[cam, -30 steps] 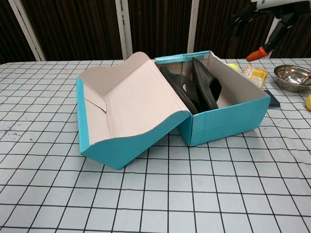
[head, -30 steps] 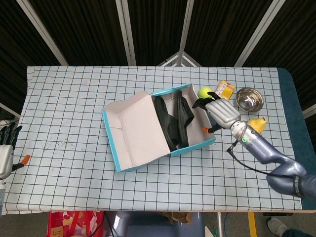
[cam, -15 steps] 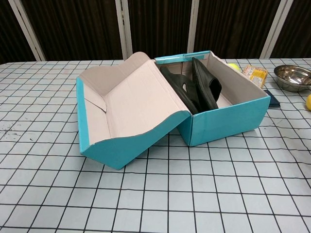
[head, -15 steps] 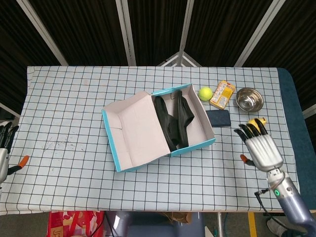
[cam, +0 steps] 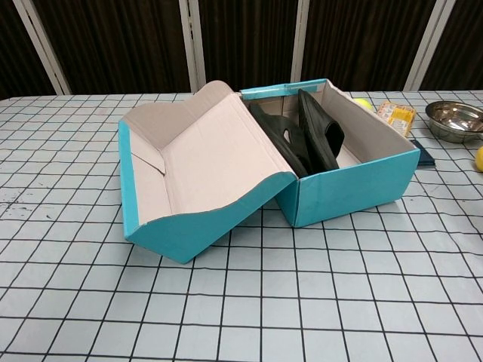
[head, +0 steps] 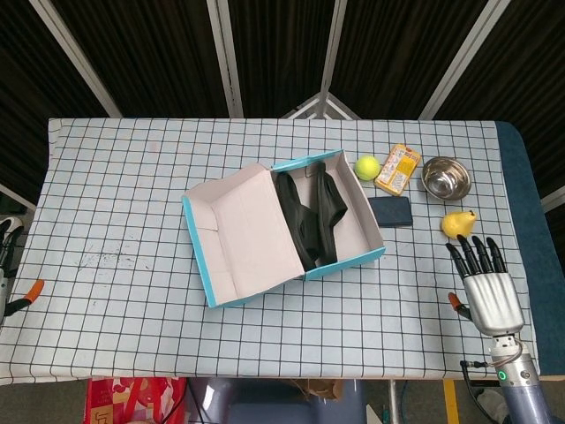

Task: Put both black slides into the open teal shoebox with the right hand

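Observation:
The teal shoebox (head: 366, 257) (cam: 355, 185) lies open mid-table, its lid (head: 243, 234) (cam: 204, 173) folded out to the left. Both black slides (head: 311, 216) (cam: 302, 143) stand on edge inside it, side by side. My right hand (head: 485, 284) hovers at the table's front right corner, well away from the box, fingers spread and straight, holding nothing. Only a sliver of my left hand (head: 7, 265) shows at the left edge of the head view; how its fingers stand is not visible. The chest view shows neither hand.
Behind and right of the box are a yellow-green ball (head: 367, 166), an orange packet (head: 398, 168) (cam: 396, 115), a steel bowl (head: 445, 177) (cam: 453, 121), a dark flat case (head: 390, 211) and a yellow fruit (head: 458, 223).
My right hand pulled back from beside the box to the front right corner of the table. The left hand slid further out of the frame. Box and slides stayed put.

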Controlling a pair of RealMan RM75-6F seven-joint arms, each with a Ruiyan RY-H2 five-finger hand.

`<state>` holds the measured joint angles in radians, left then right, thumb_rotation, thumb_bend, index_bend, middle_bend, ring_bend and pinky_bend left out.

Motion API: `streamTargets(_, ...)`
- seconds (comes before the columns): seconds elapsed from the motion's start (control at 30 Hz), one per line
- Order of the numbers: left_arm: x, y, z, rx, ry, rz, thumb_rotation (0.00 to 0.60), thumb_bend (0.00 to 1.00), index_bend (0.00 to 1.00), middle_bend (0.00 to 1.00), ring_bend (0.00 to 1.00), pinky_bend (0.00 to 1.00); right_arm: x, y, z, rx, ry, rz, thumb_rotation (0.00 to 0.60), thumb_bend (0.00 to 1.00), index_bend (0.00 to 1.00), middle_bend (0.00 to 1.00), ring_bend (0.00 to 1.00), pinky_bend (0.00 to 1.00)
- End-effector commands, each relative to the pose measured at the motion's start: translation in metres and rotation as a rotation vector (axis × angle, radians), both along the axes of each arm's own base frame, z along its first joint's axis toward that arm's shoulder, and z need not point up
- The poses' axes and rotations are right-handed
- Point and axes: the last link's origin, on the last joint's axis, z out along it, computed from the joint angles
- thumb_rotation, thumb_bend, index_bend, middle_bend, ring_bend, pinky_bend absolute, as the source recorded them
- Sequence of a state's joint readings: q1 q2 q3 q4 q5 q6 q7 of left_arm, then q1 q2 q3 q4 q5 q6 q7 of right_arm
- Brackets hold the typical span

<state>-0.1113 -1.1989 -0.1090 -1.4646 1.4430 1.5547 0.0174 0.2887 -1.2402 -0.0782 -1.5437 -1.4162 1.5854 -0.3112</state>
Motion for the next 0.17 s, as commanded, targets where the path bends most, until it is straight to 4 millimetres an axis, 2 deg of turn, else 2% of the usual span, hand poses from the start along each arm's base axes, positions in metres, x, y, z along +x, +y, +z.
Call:
streamTargets(0.03, 0.0, 0.0009, -0.0006, -0.001, -0.001, 0.001, 0.6, 0.36, 0.09, 0.0, 0.0, 0.1, -0.0109, 0.0055, -0.0025, -0.047, -0.036, 0.016, 0.6, 0.26, 0.13, 0.08, 0.02, 0.0)
streamTargets(0.17, 0.0006, 0.0015, -0.0032, -0.008, 0.008, 0.0, 0.6, 0.36, 0.09, 0.0, 0.0, 0.1, -0.0192, 0.0067, -0.0011, -0.052, -0.047, 0.011, 0.6, 0.26, 0.13, 0.08, 0.02, 0.0)
